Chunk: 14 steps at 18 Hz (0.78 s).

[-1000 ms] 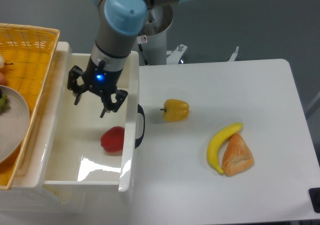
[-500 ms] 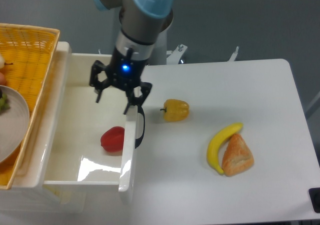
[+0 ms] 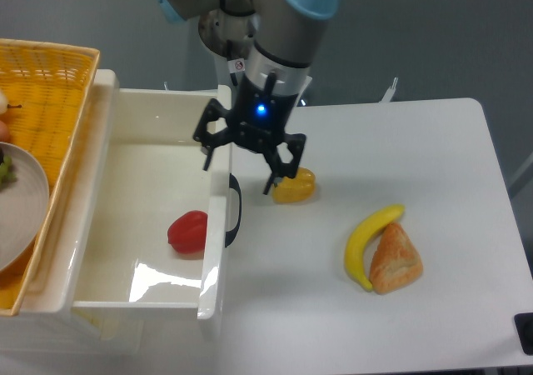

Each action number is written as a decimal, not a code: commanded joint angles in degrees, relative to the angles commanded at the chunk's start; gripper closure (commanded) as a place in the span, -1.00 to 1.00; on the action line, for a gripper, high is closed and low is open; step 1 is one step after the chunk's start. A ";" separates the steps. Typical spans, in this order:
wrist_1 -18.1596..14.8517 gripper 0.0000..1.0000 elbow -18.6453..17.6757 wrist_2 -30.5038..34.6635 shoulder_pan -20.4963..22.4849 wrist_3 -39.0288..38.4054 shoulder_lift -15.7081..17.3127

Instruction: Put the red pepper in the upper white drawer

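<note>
One red pepper [image 3: 188,231] resting inside upper white drawer [image 3: 133,308] near its front wall, gripper [image 3: 247,162] spread, empty, above front rim.

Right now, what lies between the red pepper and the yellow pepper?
The camera view shows the drawer's front wall with its dark handle between the red pepper and the yellow pepper.

On the white table [image 3: 433,142] a yellow pepper [image 3: 297,187] lies near a banana [image 3: 370,240] that touches a piece of bread [image 3: 395,261], while at the left edge a yellow woven basket [image 3: 50,83] holds a grey plate [image 3: 21,212].
</note>
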 joint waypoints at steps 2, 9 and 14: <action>0.09 -1.00 0.00 3.86 0.62 4.13 -0.35; 0.18 -1.00 0.52 17.39 0.71 16.35 -1.31; 0.35 -1.00 0.52 22.25 0.36 18.12 -4.04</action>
